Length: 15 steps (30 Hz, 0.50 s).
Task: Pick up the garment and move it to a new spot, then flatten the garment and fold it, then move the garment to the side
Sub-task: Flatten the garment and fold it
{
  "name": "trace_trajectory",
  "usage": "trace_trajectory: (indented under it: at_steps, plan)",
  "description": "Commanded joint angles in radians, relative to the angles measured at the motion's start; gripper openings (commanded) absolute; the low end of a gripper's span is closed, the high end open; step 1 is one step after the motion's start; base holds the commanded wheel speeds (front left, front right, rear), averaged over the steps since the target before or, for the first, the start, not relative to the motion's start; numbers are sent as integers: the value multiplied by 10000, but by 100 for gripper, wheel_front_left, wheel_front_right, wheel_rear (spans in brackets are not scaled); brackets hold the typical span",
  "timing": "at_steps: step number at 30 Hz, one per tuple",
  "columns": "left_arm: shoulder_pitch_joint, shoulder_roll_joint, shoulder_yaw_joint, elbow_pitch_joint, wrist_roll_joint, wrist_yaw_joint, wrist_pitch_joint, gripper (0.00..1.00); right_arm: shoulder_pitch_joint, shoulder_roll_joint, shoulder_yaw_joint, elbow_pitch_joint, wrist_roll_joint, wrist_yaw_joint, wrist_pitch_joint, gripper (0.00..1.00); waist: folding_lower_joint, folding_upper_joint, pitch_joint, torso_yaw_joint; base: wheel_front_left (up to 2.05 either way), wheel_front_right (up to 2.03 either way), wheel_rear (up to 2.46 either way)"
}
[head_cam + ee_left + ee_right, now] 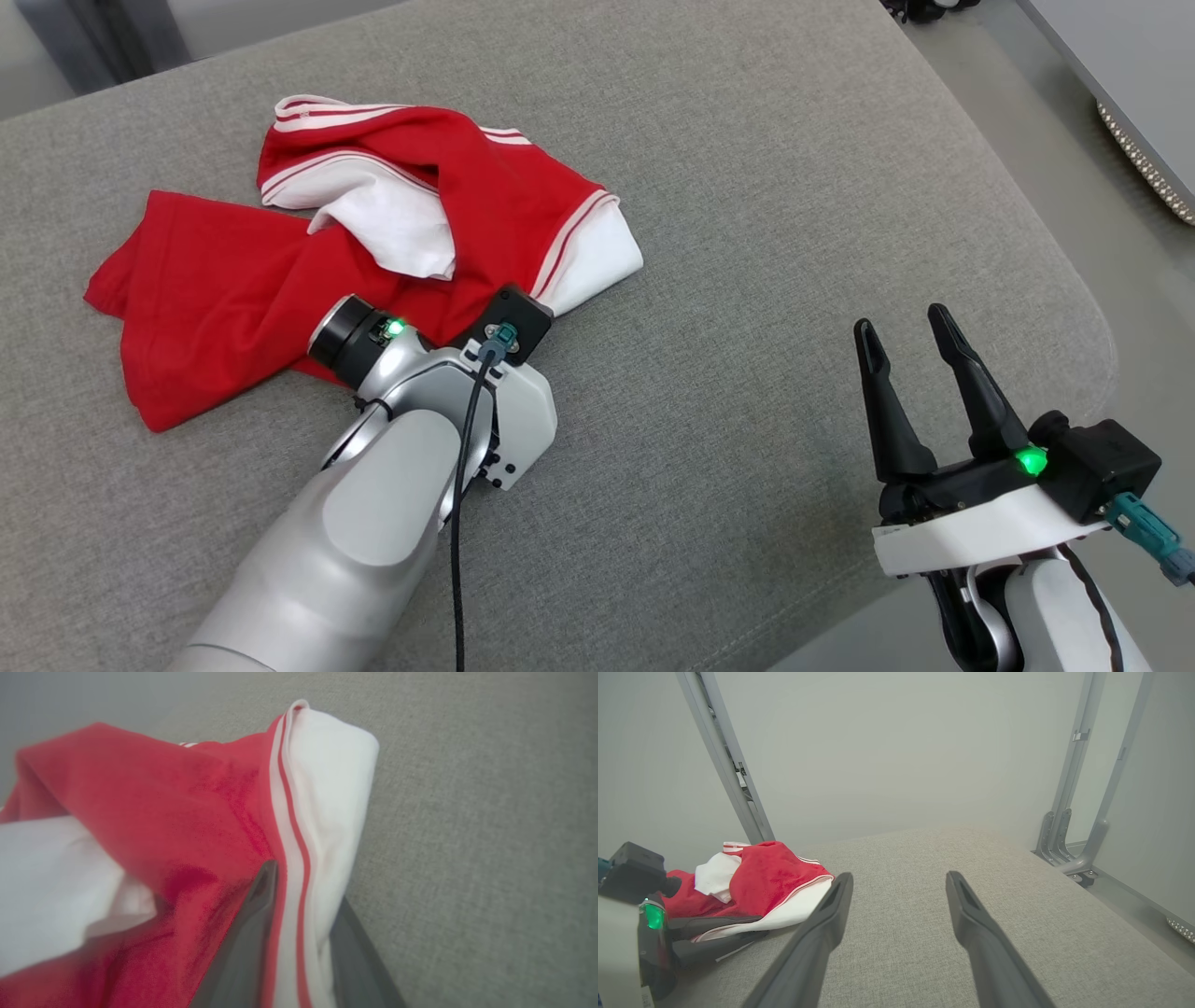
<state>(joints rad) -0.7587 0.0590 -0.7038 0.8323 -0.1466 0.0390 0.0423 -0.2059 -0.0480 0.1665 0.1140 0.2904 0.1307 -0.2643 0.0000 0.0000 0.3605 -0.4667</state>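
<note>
straddling the white, red-striped hem (322, 788) of the garment (233, 289), the left gripper (306, 886) sits with one dark finger on each side of the cloth. in the left wrist view its fingers (252, 938) stand fairly narrow with the hem running up between them, the near one lying against the red fabric. whether they truly pinch the hem or merely flank it i cannot tell. the right wrist view shows the same two fingers low over the grey surface (747, 233), one above the white edge and one below it. behind them, in the head view, the pale left forearm (373, 504) reaches in from the bottom edge and covers part of the garment, with a black cable (462, 467) running along it and a green light (396, 328) at the wrist. the garment is red with white panels and striped trim, and it lies crumpled on the left part of the surface, folded over itself. the right gripper (900, 319) hangs near the right edge of the surface, well apart from the garment. its fingers are spread wide with nothing between them. beyond the far edge of the surface stand grey metal posts (724, 765) against a pale wall (901, 742).
</note>
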Motion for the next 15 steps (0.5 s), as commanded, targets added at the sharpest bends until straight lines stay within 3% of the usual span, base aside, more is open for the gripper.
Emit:
trace_trajectory:
  at_steps: [1, 7, 12, 15]
  plan:
    - [-79, 139, 14, 124, -20, -8, -117, 0, -52, -47, -12, 3, -29, 1, -12, 100, 0, 0, -58, 38, 0, 0, 0]
    - [-192, -34, 468, -381, -1034, -329, -1325, 0, 60, -49, 48, 122, -203, 1, -12, 100, 0, 0, -550, 252, 0, 0, 0]
    - [-401, -82, 654, -1269, -2593, -791, -2095, 0, 197, -49, 164, 306, -351, 1, -12, 100, 0, 0, -1256, 335, 0, 0, 0]
    - [-831, -77, 465, -1859, -3384, -723, -2371, 0, 317, -50, 264, 420, -411, 1, -12, 100, 0, 0, -1687, 313, 0, 0, 0]
